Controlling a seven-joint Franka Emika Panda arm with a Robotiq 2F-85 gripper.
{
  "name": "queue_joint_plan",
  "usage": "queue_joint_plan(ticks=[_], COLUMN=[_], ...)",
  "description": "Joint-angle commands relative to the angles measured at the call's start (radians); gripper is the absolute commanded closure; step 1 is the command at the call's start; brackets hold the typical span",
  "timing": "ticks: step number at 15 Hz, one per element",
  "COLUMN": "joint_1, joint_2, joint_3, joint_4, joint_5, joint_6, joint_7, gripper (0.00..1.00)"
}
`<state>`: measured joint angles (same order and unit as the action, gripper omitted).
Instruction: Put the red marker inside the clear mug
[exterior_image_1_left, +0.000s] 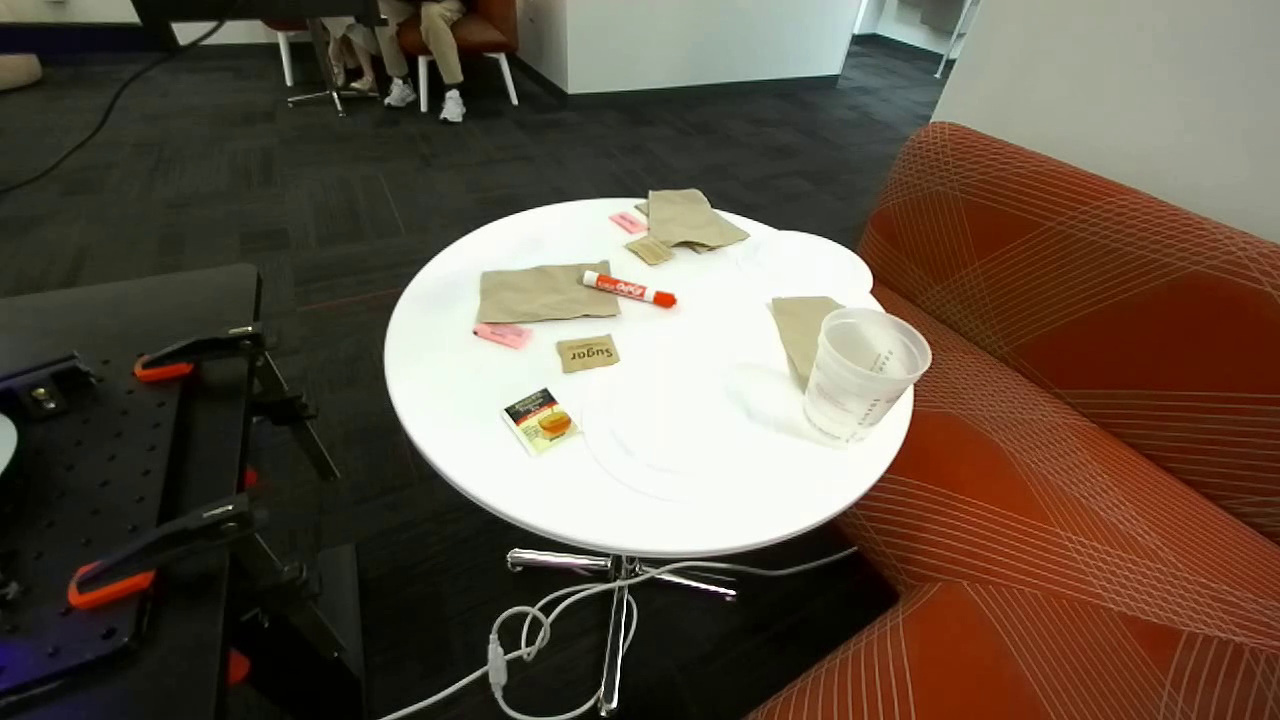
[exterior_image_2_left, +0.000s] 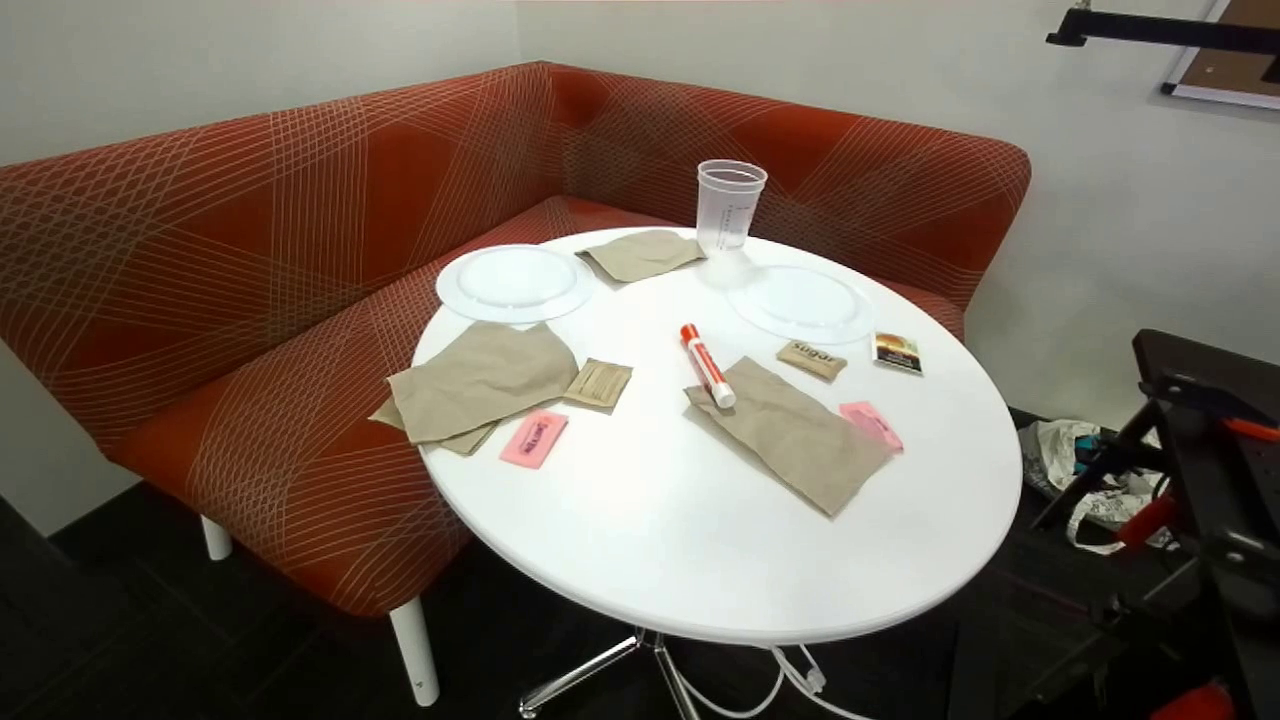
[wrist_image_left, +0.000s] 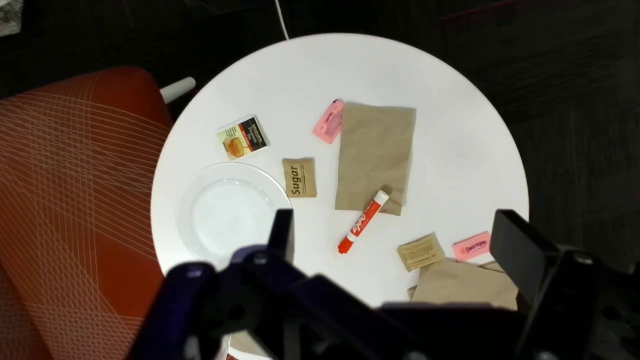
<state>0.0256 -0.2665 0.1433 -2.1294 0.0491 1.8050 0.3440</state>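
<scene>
The red marker (exterior_image_1_left: 630, 290) lies flat on the round white table in both exterior views (exterior_image_2_left: 708, 367). Its white end rests on a brown napkin, and its red cap points onto the bare table. It also shows in the wrist view (wrist_image_left: 363, 221), below and between the fingers. The clear mug (exterior_image_1_left: 866, 375) stands upright near the table's edge by the sofa, and it also shows in an exterior view (exterior_image_2_left: 728, 208). In the wrist view the mug is not clearly visible. My gripper (wrist_image_left: 397, 235) is wide open and empty, high above the table.
Clear plates (exterior_image_2_left: 515, 313) (exterior_image_2_left: 805, 330) lie flat on the table. Brown napkins (exterior_image_2_left: 795, 430), sugar packets (exterior_image_2_left: 811, 359), pink packets (exterior_image_2_left: 534, 438) and a yellow-and-black tea packet (exterior_image_1_left: 541, 421) are spread around. A red sofa (exterior_image_1_left: 1000, 560) borders the table near the mug.
</scene>
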Motion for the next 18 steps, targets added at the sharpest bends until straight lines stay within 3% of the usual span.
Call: queue_joint_plan(ticks=[1,9,14,18], joint_1=[0.002,0.027,0.064,0.106], joint_2=[0.077,0.306,0.450,0.541], joint_3=[-0.005,-0.011,-0.053,-0.118], joint_4=[-0.057,-0.154,-0.154,-0.141], joint_5=[0.025,0.009,-0.031,-0.070], joint_6=[0.166,0.624,0.799,0.870], joint_7=[0.093,0.315,0.428,0.510], gripper=[0.00,0.00,0.00,0.00])
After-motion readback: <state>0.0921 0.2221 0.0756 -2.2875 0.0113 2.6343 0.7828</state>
